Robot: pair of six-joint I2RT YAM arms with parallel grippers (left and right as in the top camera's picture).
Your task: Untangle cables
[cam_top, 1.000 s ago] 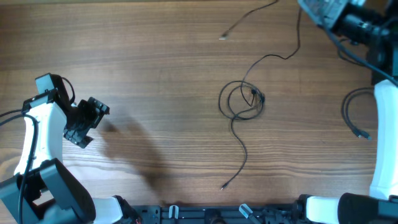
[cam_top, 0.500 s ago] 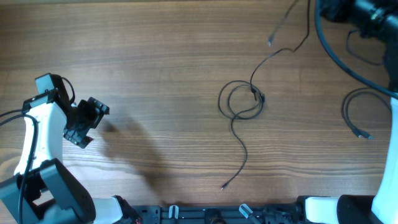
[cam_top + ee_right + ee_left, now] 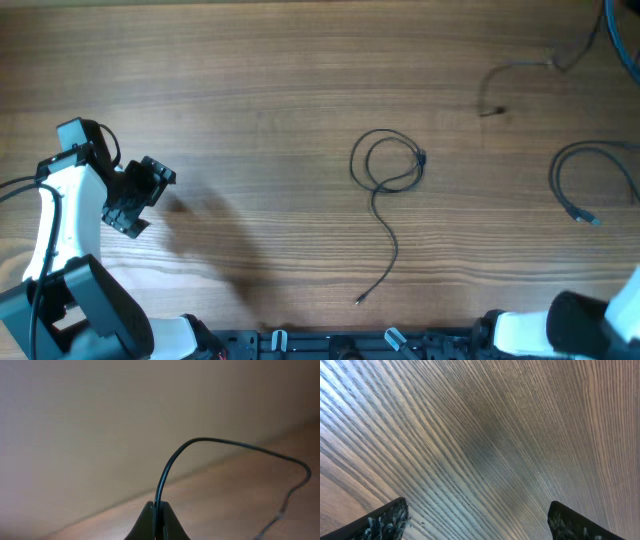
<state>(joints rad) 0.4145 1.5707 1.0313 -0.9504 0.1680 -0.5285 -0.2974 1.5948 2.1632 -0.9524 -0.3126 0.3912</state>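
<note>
The wooden table point(image 3: 250, 80) fills the overhead view. The left arm point(image 3: 60, 220) sits at its left edge. The left gripper point(image 3: 477, 507) hovers there with its jaws spread wide and only bare wood grain between them. Every cable is well away from it, off to its far side.

The looped cable point(image 3: 388, 165) lies near the table's middle, well apart from both sets of jaws. It is a double ring with a tail running down to a small plug. The curved cable point(image 3: 572, 185) lies alone near the right edge.

The right gripper point(image 3: 156, 515) is out of the overhead frame. Its own camera shows the jaws pinched tight on the held cable point(image 3: 210, 441), which arcs up from the fingertips and trails down to the wood. Overhead, that cable is a blurred line at the upper right point(image 3: 515, 70).

By my judgement the separating is mostly done, since no cable crosses another as far as the overhead view shows. What is left is to lay the held cable down clear of the others, and perhaps to open out the middle loops.
</note>
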